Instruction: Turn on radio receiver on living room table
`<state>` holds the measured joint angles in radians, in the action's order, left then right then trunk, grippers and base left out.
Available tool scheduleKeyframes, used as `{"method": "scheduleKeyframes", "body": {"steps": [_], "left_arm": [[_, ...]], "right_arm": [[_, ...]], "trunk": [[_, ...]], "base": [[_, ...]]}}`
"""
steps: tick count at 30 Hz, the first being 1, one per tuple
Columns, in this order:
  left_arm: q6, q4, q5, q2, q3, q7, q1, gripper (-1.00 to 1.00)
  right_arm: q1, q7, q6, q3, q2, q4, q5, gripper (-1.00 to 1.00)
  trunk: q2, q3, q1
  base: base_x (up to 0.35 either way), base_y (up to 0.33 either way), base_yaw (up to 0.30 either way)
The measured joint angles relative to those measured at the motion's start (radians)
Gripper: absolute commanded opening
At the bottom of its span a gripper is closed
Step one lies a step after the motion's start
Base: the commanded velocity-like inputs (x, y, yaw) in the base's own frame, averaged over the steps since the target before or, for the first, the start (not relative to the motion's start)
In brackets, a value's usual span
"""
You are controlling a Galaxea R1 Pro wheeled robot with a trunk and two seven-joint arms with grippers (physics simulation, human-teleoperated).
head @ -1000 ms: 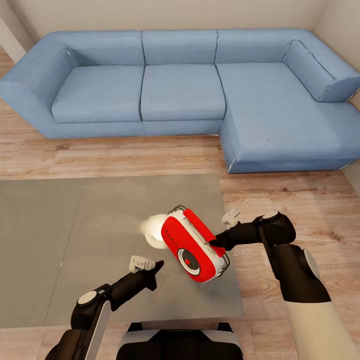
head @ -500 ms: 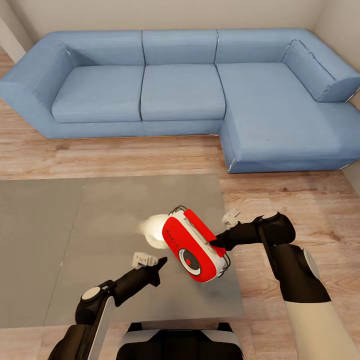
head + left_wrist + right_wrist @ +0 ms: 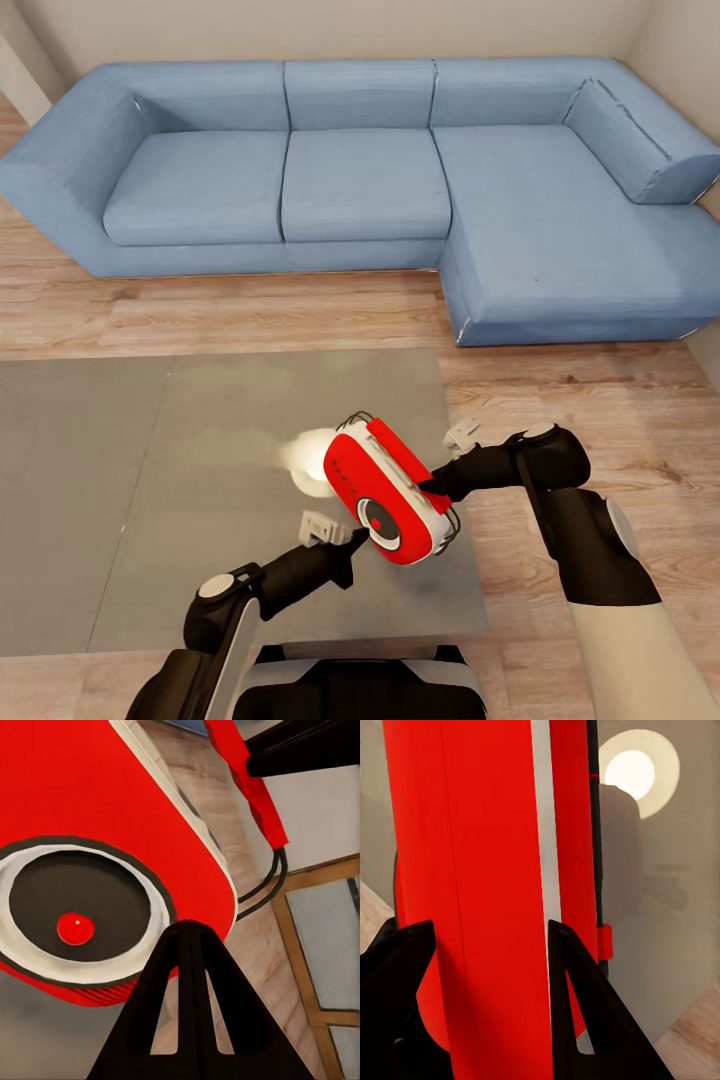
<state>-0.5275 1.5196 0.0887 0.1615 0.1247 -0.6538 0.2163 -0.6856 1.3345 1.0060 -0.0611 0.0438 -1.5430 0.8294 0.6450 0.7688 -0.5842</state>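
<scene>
My right claw (image 3: 432, 487) clamped the radio (image 3: 385, 490) aloft; my clenched left claw (image 3: 348, 545) neared its dial (image 3: 79, 916) — a hard poke risked dislodging it.

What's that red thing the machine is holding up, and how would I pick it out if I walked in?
Find the big blue sofa, then the glossy grey table in front of it. Above the table's near right corner, the right gripper holds the radio receiver tilted in the air. It is the one bright red item: rounded, white-trimmed, with a round dial.
</scene>
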Motion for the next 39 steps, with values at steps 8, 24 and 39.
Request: {"method": "scheduleKeyframes", "body": {"steps": [8,24,39], "left_arm": [[0.0,0.0,-0.002,-0.002,0.002,0.001,0.0,-1.0],[-0.042,-0.067,0.004,0.0,-0.004,0.123,0.08,-1.0],[-0.022,-0.172,0.0,0.012,-0.001,0.168,0.087,-1.0]], "right_arm": [[0.0,0.0,-0.001,-0.001,0.001,0.0,0.0,-1.0],[0.0,0.0,-0.001,-0.002,-0.005,0.0,0.06,-1.0],[0.0,0.0,-0.002,-0.002,-0.007,0.0,0.06,-1.0]], "trunk": [[0.0,0.0,0.0],[0.0,0.0,0.0],[0.0,0.0,0.0]], "base": [[0.0,0.0,0.0],[0.0,0.0,0.0],[0.0,0.0,0.0]]}}
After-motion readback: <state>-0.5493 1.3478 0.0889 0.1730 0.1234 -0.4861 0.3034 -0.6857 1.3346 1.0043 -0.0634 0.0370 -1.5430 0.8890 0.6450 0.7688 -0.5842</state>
